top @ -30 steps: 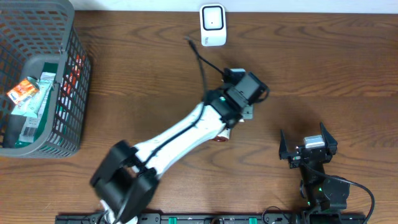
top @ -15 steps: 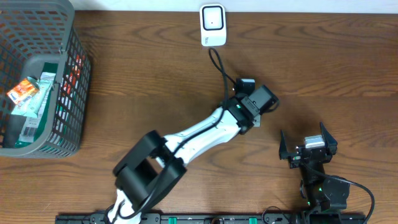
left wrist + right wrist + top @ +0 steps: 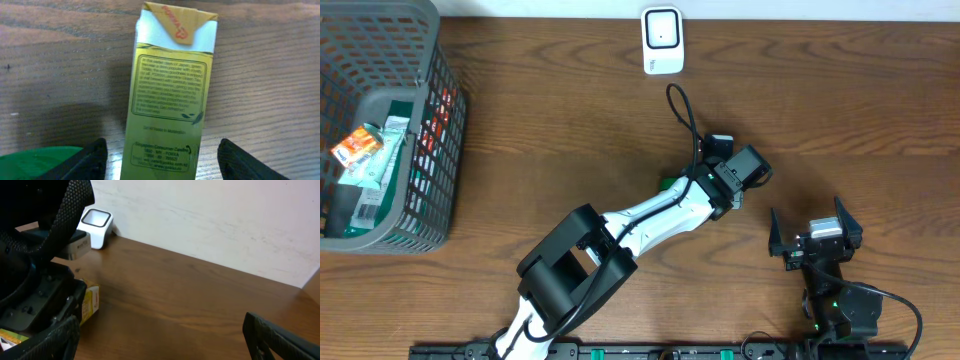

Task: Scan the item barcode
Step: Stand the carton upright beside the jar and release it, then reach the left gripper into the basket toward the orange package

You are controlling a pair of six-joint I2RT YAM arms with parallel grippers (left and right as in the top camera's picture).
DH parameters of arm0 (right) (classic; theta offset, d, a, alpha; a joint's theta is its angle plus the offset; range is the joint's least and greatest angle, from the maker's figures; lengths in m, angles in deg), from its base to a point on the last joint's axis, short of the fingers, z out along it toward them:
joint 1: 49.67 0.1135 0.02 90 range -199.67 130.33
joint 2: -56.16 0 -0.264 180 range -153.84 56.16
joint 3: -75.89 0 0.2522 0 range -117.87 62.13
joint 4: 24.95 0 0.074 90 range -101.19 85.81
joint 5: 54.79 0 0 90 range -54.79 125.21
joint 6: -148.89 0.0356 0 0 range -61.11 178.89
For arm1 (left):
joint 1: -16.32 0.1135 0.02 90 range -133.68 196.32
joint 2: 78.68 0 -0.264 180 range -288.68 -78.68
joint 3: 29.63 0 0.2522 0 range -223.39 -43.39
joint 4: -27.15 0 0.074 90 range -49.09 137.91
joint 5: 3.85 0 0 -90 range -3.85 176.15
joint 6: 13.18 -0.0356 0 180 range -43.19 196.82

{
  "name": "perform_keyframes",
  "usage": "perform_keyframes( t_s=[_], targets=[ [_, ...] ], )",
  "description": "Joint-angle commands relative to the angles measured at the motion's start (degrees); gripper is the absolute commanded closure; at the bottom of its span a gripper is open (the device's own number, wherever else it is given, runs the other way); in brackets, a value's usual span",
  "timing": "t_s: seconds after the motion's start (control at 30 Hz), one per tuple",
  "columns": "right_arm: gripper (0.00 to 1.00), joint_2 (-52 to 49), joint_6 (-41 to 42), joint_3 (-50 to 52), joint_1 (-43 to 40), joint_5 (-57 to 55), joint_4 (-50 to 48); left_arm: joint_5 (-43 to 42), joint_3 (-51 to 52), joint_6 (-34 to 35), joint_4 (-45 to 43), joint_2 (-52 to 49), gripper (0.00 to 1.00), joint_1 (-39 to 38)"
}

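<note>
- Grey basket [image 3: 435,150] at the far left of the counter [image 3: 870,110] holds an orange packet [image 3: 356,145] and green-and-white packs [image 3: 375,175] (labels too small to read).
- Carton [image 3: 170,100] lies flat on the wood at mid-counter, text panel up, between the fingers of the left tool [image 3: 162,162]. The jaws stand wider than the carton, with a gap on each side, and grip nothing.
- White scanner [image 3: 662,40] stands at the far edge, well apart from the carton, with a black cable loop [image 3: 682,110] between them.
- From overhead, the left arm hides the carton.
- Right tool [image 3: 813,232] sits near the front edge, spread wide and empty.
</note>
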Motion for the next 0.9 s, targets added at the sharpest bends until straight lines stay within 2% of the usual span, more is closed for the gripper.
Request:
perform_keyframes(
  t_s=[0.0,0.17,0.37,0.53,0.7,0.87],
  targets=[
    [0.01,0.20,0.74,0.07,-0.28,0.26,0.20,1.46,-2.01,-3.34,0.46,2.43,0.26,-0.04],
    [0.01,0.20,0.74,0.07,-0.28,0.26,0.17,1.49,-2.93,-4.33,0.74,6.16,0.25,-0.04],
    [0.01,0.20,0.74,0.07,-0.28,0.26,0.17,1.51,-3.02,-9.99,1.29,12.79,0.25,0.04],
    [0.01,0.20,0.74,0.07,-0.28,0.26,0.17,1.53,-3.13,-13.11,6.86,19.69,0.25,1.38],
    [0.01,0.20,0.74,0.07,-0.28,0.26,0.20,1.53,-7.72,-15.85,17.97,25.20,0.25,7.98],
    [0.01,0.20,0.74,0.07,-0.28,0.26,0.20,1.53,-24.63,-18.95,37.13,26.67,0.25,21.70]
  ],
)
